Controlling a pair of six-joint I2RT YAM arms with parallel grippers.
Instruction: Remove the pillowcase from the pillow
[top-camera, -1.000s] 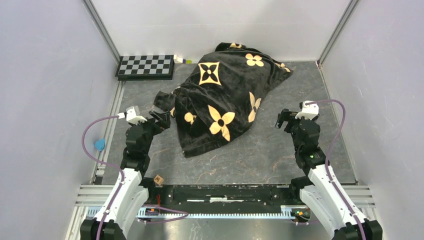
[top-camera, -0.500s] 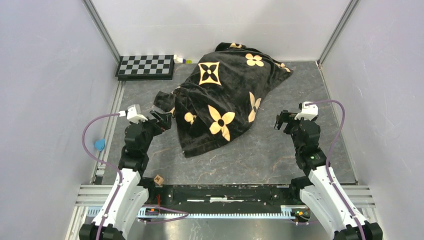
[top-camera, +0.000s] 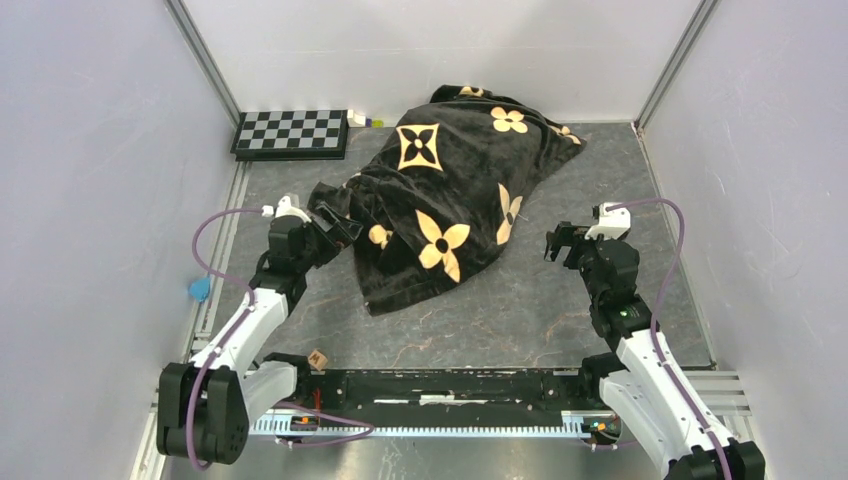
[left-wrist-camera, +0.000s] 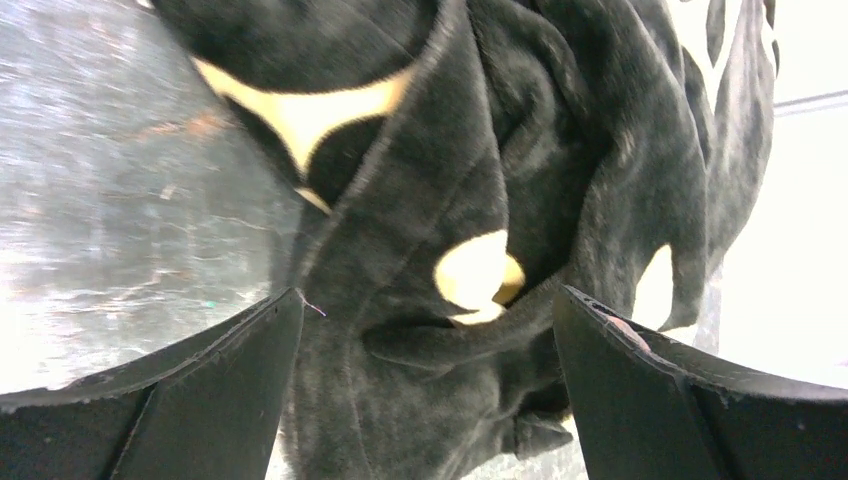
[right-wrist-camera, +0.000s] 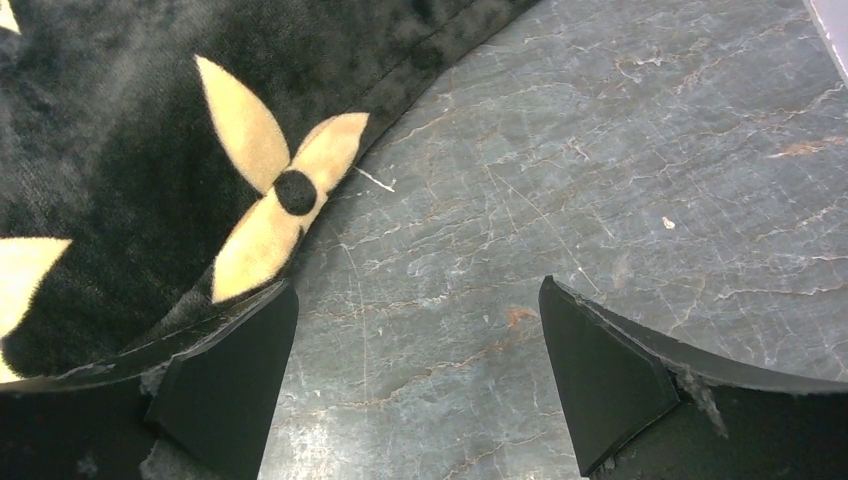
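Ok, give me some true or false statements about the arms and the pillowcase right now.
1. The left pincer is open at the bunched left edge of the pillowcase. True.
2. The right pincer is shut on the fabric's hem. False: it is open over the bare table, with the fabric edge beside its left finger.
3. Half of the pillow is already out of its cover. False: no pillow shows in any view; the printed fabric covers the whole mound.
4. The checkerboard lies at the far left corner, apart from the pillowcase. True.
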